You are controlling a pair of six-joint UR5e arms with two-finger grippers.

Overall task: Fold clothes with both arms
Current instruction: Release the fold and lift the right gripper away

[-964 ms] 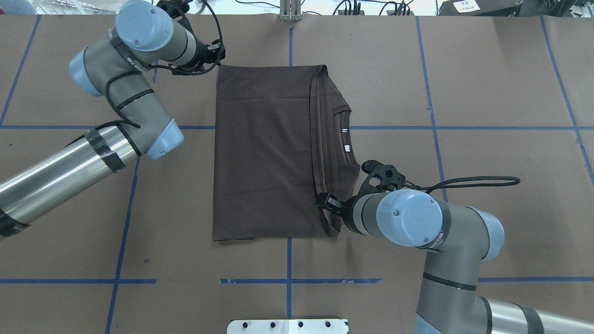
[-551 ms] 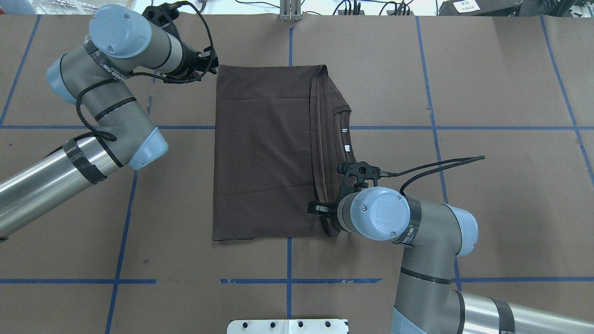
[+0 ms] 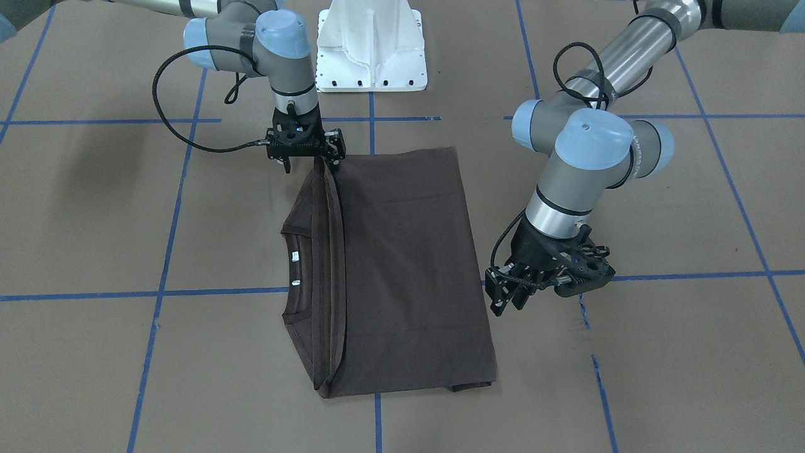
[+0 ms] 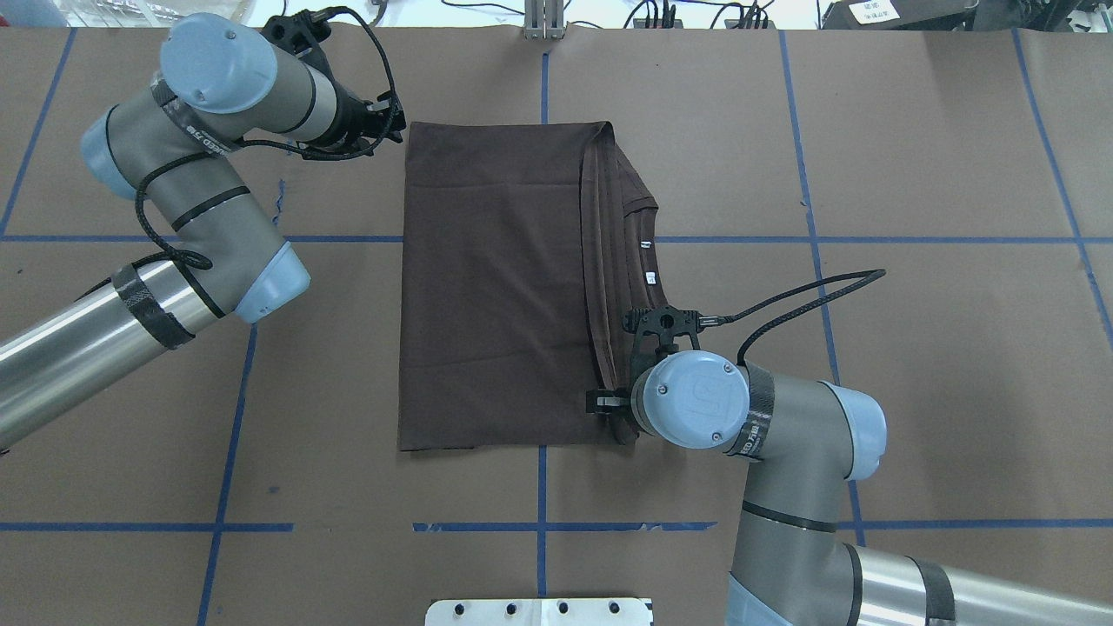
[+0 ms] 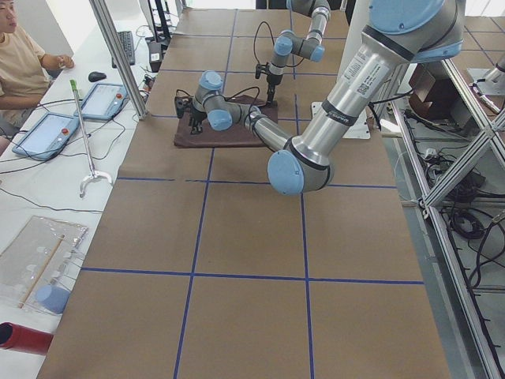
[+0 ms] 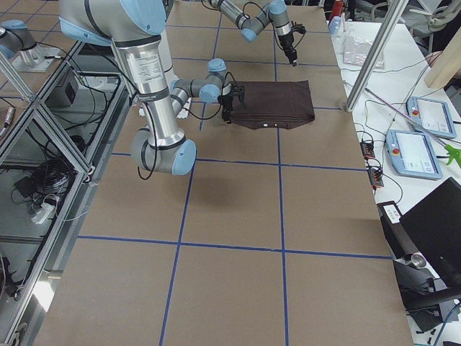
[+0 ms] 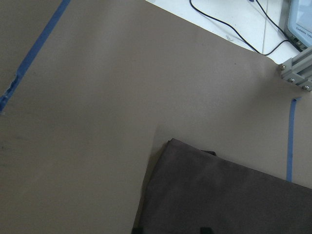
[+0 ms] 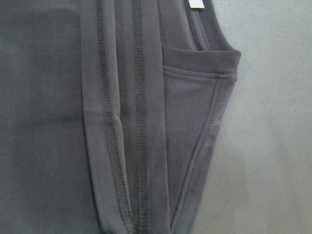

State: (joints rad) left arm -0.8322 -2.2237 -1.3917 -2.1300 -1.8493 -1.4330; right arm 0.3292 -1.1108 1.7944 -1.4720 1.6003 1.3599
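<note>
Newly lowered, the black right claw (image 4: 604,402), grip unreadable, is at the near right corner of the dark brown folded T-shirt (image 4: 487,287) lying lengthwise near-to-far on the brown desk (image 4: 913,417), while the left claw (image 3: 506,301), parted and empty, hovers off its far left corner.
</note>
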